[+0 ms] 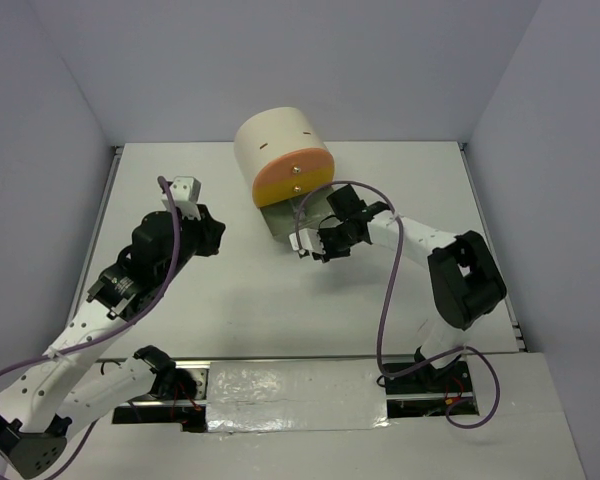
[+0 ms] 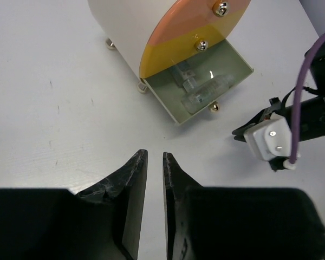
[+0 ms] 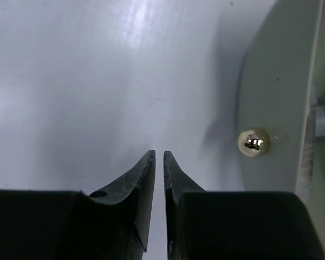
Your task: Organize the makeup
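Two clear little bottles [image 2: 201,90] lie in the open grey-green bottom drawer [image 2: 234,60] of the cream cylindrical unit [image 1: 276,143]. No sponges or palettes are in view. My left gripper [image 2: 155,154] is partly open and empty, low over bare table in front and to the left of the drawer; it also shows in the top view [image 1: 216,236]. My right gripper [image 3: 158,154] is shut and empty, just left of the drawer's front panel [image 3: 276,81] and its metal knob [image 3: 253,142]. In the top view it [image 1: 312,252] hangs at the drawer's near edge [image 1: 278,228].
The unit's orange and yellow drawer fronts [image 2: 190,33] with metal knobs are closed above the open drawer. The right arm's wrist [image 2: 271,135] and purple cable [image 2: 306,81] are to the right of the drawer. Walls enclose the white table [image 1: 230,300].
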`<action>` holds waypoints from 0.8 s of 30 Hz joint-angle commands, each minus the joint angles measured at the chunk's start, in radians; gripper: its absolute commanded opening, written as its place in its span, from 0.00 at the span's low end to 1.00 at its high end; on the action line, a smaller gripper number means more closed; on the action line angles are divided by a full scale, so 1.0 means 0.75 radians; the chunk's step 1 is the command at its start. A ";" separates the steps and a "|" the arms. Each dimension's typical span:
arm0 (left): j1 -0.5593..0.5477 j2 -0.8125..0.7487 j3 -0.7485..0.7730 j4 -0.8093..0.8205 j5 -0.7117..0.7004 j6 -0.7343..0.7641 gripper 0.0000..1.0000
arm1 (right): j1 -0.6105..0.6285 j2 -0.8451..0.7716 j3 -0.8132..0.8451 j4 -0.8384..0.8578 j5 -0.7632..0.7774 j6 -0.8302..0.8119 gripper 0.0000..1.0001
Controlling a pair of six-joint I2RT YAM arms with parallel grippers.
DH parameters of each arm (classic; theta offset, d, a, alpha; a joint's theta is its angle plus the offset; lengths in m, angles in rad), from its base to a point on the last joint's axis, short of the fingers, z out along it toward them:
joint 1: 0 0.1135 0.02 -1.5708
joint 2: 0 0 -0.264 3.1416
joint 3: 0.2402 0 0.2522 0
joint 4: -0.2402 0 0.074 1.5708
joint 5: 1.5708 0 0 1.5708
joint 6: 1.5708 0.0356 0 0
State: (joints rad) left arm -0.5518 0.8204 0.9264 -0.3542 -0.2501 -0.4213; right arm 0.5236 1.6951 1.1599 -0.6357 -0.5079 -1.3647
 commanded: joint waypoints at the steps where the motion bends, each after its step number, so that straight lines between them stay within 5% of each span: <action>1: 0.006 -0.018 0.002 0.094 -0.012 -0.023 0.31 | 0.036 0.018 -0.092 0.426 0.164 0.149 0.19; 8: 0.008 -0.026 0.010 0.071 -0.027 -0.025 0.31 | 0.071 0.165 -0.062 0.663 0.258 0.187 0.22; 18: 0.008 -0.063 -0.018 0.055 -0.049 -0.056 0.32 | 0.069 0.258 0.000 0.835 0.364 0.208 0.55; 24: 0.008 -0.055 -0.014 0.055 -0.053 -0.054 0.33 | 0.073 0.325 0.096 0.844 0.387 0.228 0.67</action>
State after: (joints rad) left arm -0.5510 0.7822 0.9157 -0.3397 -0.2768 -0.4507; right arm 0.5739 1.9114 1.1637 -0.0933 -0.2481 -1.2049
